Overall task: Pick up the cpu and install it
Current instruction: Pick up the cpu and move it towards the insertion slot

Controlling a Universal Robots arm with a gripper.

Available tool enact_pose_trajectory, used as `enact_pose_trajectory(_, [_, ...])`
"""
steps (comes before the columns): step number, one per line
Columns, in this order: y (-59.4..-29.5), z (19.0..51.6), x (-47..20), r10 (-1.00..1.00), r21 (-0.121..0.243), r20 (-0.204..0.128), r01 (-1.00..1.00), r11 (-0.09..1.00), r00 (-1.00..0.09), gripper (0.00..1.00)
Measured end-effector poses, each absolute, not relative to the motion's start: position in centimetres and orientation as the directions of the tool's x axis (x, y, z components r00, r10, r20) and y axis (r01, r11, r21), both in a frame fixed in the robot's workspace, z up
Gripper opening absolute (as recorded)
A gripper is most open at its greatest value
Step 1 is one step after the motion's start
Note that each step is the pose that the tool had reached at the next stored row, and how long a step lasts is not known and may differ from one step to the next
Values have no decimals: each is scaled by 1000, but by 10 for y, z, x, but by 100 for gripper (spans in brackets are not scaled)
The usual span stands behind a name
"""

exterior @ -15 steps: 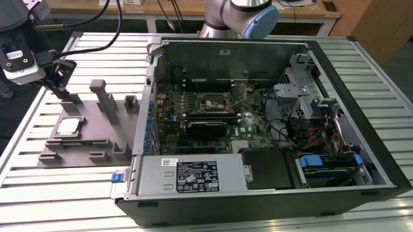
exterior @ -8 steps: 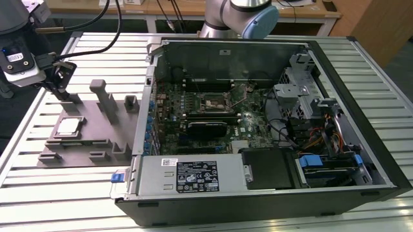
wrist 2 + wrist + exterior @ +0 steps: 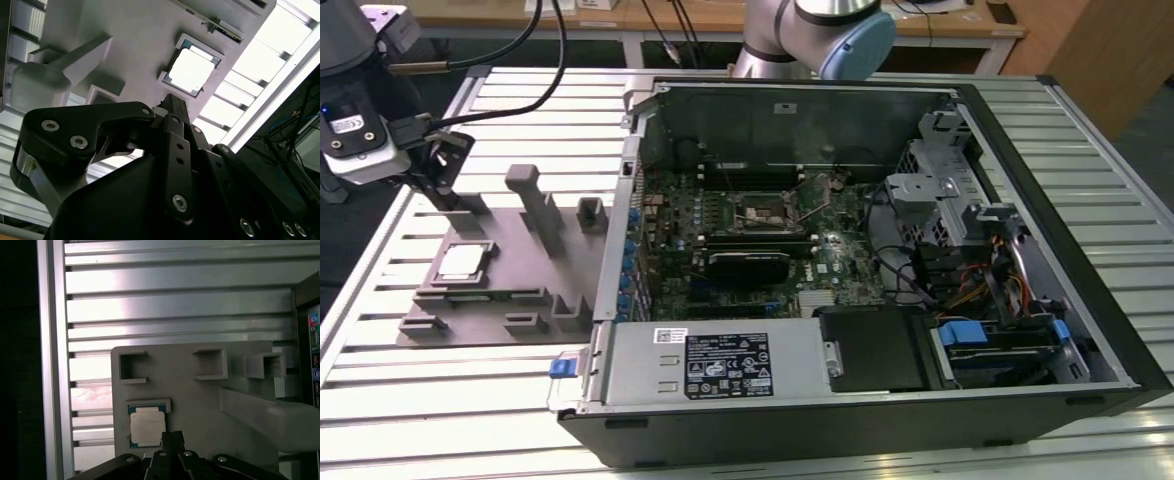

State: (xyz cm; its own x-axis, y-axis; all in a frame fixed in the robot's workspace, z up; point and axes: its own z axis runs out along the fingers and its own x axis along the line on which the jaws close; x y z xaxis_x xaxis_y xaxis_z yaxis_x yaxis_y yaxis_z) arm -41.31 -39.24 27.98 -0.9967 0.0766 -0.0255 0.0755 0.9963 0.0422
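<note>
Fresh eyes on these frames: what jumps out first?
The open computer case, motherboard exposed, dominates the exterior view's centre and right. At the exterior view's left, the cpu sits in a grey fixture tray on the slatted table. In both wrist views the gripper hangs close by the cpu, holding nothing.

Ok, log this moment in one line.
claw: shut, empty, near cpu | cpu: lying in fixture tray, not picked | install: not done
</note>
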Motion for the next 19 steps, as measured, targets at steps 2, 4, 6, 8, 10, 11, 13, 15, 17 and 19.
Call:
enact_pose_trajectory(2, [-392,279,-415,77,42,-26,75,996,-997,11])
enact_pose_trajectory(4, [-392,278,-416,77,42,-26,75,996,-997,11])
enact_pose_trajectory(6, [-392,277,-418,77,42,-25,75,996,-997,11])
enact_pose_trajectory(8, [-392,276,-419,77,42,-26,75,996,-997,11])
enact_pose_trajectory(10, [-392,275,-421,77,42,-26,75,996,-997,11])
enact_pose_trajectory(11, [-392,275,-421,77,42,-25,75,996,-997,11])
enact_pose_trajectory(13, [-392,274,-423,77,42,-25,75,996,-997,11])
enact_pose_trajectory(15, [-392,273,-425,77,42,-26,75,996,-997,11])
enact_pose_trajectory(17, [-392,272,-426,77,42,-26,75,996,-997,11])
enact_pose_trajectory(19, [-392,271,-428,77,42,-26,75,996,-997,11])
